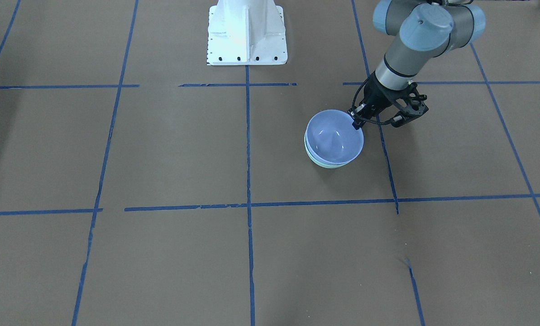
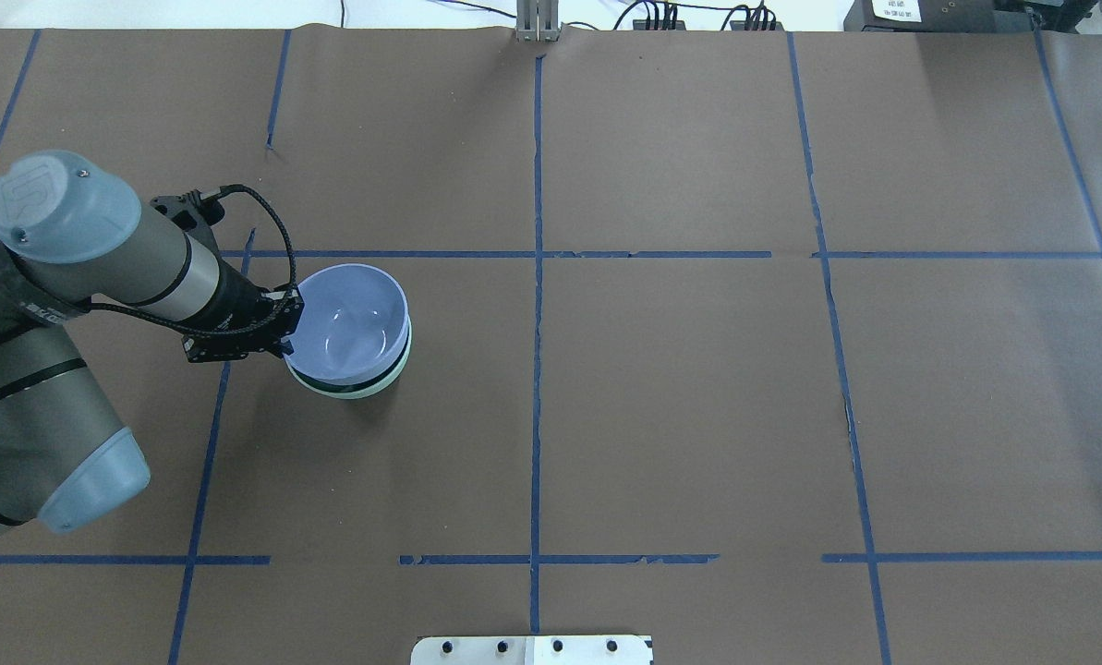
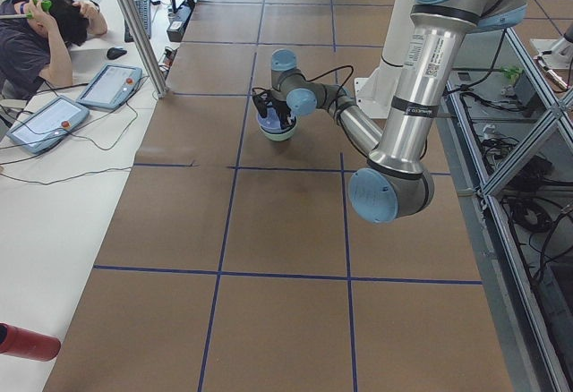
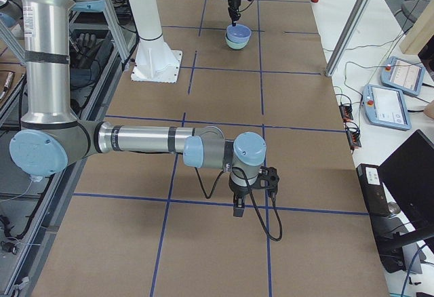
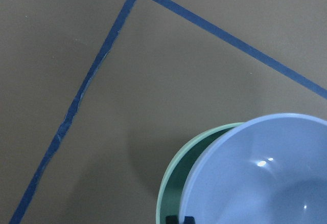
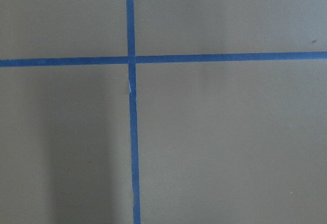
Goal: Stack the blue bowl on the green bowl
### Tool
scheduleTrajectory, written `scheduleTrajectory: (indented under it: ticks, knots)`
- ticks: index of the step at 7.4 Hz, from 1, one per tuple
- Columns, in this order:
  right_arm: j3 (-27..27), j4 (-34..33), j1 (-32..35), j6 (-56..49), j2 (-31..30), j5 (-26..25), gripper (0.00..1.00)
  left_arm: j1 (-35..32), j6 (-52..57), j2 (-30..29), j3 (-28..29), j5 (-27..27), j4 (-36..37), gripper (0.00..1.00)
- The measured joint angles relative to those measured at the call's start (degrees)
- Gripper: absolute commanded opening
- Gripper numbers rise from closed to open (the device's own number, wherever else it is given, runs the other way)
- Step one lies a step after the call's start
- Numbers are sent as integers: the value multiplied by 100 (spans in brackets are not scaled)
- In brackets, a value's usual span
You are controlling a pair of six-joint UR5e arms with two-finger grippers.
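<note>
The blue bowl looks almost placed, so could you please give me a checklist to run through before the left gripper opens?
1. The blue bowl is inside the green bowl: ok.
2. Blue bowl centred and level in it: not ok. The left wrist view shows it offset, with a dark gap on one side.
3. The left gripper is closed on the blue bowl's rim: ok.
4. Outer finger clear of the green bowl's rim: cannot tell, since the tip is barely in view.
5. The right gripper is well away from the bowls: ok.
</note>
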Motion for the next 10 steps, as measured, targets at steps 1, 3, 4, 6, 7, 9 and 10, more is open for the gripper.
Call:
scheduleTrajectory:
  ticks: [1, 3, 4, 6, 7, 9, 10]
  knots:
    - [0, 0, 1, 2, 2, 0, 100, 24, 2, 2, 60, 0, -5, 0]
    - [0, 0, 1, -1, 0, 0, 100, 63, 16, 19, 148, -5, -18, 47]
    - [0, 0, 2, -3, -1, 0, 100, 69, 25, 27, 161, -2, -20, 99]
    - [0, 0, 2, -4, 1, 0, 100, 63, 17, 14, 130, 34, -22, 100]
    - [0, 0, 1, -4, 1, 0, 100, 37, 27, 29, 44, 29, -22, 100]
    - [0, 0, -1, 0, 0, 0, 100, -157, 372, 176, -193, 6, -17, 100]
    - [0, 0, -1, -2, 2, 0, 100, -436, 987, 381, -324, -31, -5, 100]
